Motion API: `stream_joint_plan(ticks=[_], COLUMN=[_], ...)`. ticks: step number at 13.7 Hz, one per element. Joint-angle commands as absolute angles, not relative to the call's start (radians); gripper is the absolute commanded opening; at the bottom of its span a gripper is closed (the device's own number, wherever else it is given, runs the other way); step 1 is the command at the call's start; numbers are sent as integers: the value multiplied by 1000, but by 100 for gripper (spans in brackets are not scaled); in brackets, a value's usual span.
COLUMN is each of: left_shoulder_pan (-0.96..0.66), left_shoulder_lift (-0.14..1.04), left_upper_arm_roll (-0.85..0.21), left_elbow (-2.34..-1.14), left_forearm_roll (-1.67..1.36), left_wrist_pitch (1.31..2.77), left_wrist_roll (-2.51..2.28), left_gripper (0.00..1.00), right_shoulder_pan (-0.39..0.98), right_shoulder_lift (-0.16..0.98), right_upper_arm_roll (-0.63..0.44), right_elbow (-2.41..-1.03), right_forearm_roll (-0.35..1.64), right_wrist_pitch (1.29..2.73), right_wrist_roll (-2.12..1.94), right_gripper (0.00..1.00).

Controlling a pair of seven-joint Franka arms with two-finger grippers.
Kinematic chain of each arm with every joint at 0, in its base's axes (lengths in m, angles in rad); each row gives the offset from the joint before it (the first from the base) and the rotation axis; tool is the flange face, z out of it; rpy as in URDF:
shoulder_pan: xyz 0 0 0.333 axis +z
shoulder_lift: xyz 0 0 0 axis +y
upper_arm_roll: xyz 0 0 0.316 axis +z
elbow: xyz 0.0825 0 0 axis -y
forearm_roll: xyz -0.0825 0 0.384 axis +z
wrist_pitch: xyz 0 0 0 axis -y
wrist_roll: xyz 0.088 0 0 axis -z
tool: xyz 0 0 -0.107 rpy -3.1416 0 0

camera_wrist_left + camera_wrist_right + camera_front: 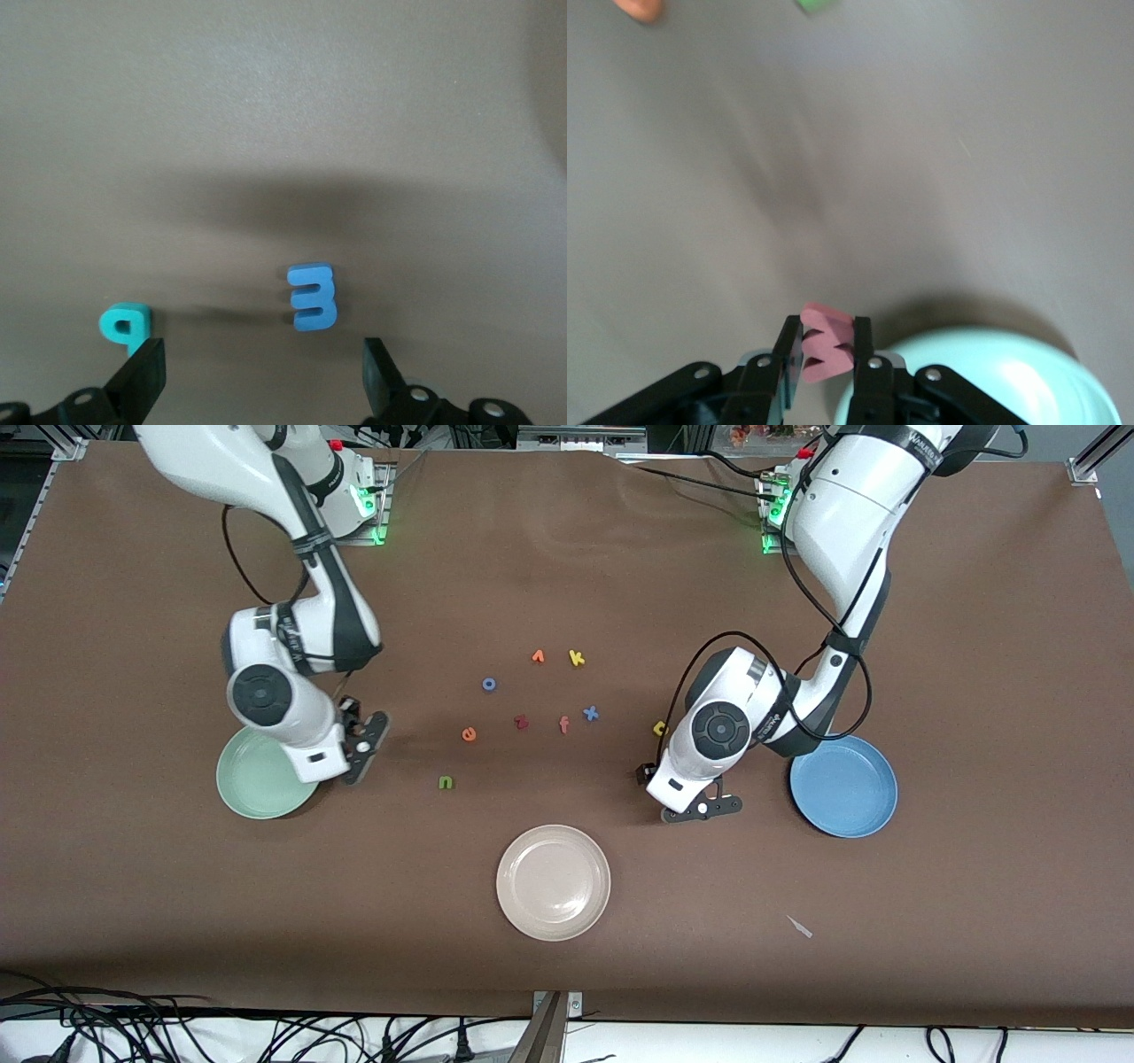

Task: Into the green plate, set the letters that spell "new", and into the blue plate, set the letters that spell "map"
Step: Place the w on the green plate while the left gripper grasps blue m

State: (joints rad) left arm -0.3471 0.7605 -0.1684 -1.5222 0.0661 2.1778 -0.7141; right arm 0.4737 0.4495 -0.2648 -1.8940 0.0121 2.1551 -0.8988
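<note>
two grippers: right gripper [828, 354] clamping pink w [825, 352], left gripper [264, 376] wide over blue m [312, 297]

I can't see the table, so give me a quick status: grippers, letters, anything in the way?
Right gripper shut on w, at green plate edge. Left gripper open over m, p beside. Nothing in the way.

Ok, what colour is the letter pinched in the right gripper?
Salmon pink: the w sits between the right gripper fingers, at the green plate's edge. Right wrist view shows it best.

Brown table [567, 558], three plates [553, 881], scattered foam letters [521, 722]
</note>
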Motion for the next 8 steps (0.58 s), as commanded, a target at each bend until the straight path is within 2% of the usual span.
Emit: stream_joint_plan(ticks=[1,2,5,6,7,8], left_shoulder_pan=[-368,-373,-376,-376,-376,-377], left_shoulder_lift=[790,799,816,825,828,830], left_upper_arm_roll=[-167,-167,-167,-167,-167,-167], left_elbow=[-1505,-1505,-1505,-1505,-1505,-1505], left_forearm_roll=[83,83,83,86,86,83], left_wrist_pitch=[2218,2226,2247,2256,2266,2267], left_wrist_roll=[-747,-747,-750,-749,-750,-750], left_gripper=[81,73,65,65,62,43], right_shoulder_pan=[427,405,341,338,337,337], right_shoulder_lift=[457,457,477,482,482,480], right_upper_arm_roll=[-296,-296,-296,-296,-296,-296], right_elbow=[-1894,-1894,-1893,-1893,-1891,-1890], right_forearm_roll=[26,26,26,26,26,26], right_wrist_pitch=[2137,2135,2148,2149,2148,2145], right_wrist_roll=[-899,-899,-850,-836,-798,-752], right_gripper=[0,0,0,12,71,100])
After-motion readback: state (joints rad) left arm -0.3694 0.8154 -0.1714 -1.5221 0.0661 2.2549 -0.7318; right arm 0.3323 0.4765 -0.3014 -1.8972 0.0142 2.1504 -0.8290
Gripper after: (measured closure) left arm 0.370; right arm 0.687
